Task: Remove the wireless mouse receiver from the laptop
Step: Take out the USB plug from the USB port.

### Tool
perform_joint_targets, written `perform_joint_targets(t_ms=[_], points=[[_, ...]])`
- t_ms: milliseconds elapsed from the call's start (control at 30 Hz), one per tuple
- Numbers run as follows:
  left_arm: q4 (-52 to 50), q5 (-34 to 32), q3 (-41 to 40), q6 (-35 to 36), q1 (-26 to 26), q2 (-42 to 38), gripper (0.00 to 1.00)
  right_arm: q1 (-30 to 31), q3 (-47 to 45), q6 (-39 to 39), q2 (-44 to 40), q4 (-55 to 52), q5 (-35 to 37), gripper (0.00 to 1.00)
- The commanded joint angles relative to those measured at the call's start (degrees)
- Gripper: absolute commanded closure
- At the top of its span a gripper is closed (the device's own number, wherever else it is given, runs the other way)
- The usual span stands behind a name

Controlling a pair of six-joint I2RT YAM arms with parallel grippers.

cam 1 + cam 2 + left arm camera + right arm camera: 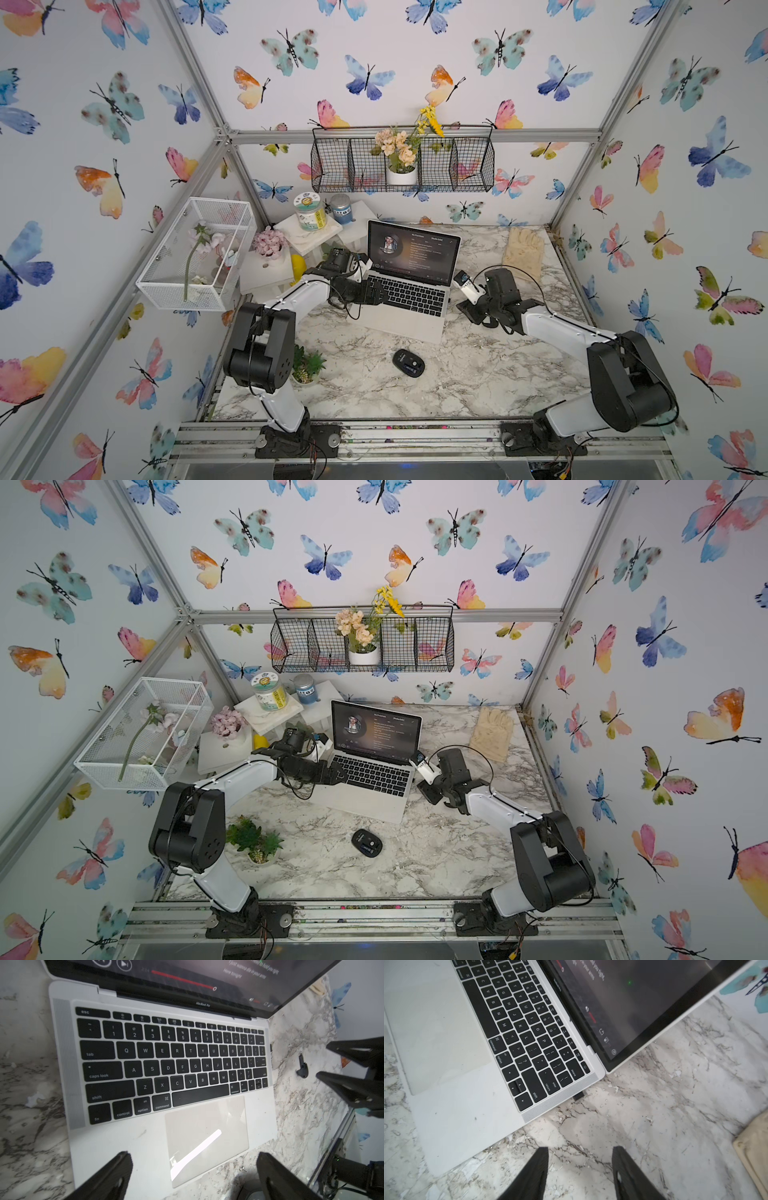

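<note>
- The wireless mouse receiver (579, 1095) sticks out of the right edge of the laptop (456, 1115).
- Right fingers (533, 1174) are spread apart, empty, near it.
- Left fingers (112, 1178) are spread wide, empty, over the laptop.

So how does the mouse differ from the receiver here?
The receiver is a tiny squarish nub; the mouse is far larger and oval. The receiver sticks out of the side of the laptop; the mouse lies free on the table in front of it. Both are black.
</note>
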Motion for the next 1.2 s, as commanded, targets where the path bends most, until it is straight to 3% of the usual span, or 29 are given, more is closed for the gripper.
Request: perform_joint_targets(t_ms=[0,100,333,533,767,967,1167], points=[[-7.18,-8.88,3.09,10.81,0.72,0.89,0.0,-1.32,1.53,-3.42,0.48,-0.45,-5.41,0.46],[-5.4,-9.63,2.76,9.85,2.61,2.63,0.04,-1.31,0.95,-3.22,0.66,-0.22,-6.92,0.46],[-1.01,-15.99,4.24,9.66,2.56,8.35,0.24,-1.34,-0.4,-4.48,1.67,0.43,-8.53,0.47],[3.44,-16.75,4.93,8.79,2.54,11.0,0.28,-1.43,1.02,-7.06,3.44,-0.92,-8.42,0.49],[3.4,-18.18,7.86,9.04,2.54,14.48,0.41,-1.77,0.74,-8.43,4.59,-1.16,-9.24,0.51],[2.1,-17.88,9.32,9.4,2.54,17.73,0.56,-3.73,5.34,-14.83,8.33,-6.44,-9.97,0.51],[1.85,-18.57,8.8,9.96,2.5,19.03,0.57,-4.11,11.73,-23.41,14.63,-12.99,-11.12,0.52]])
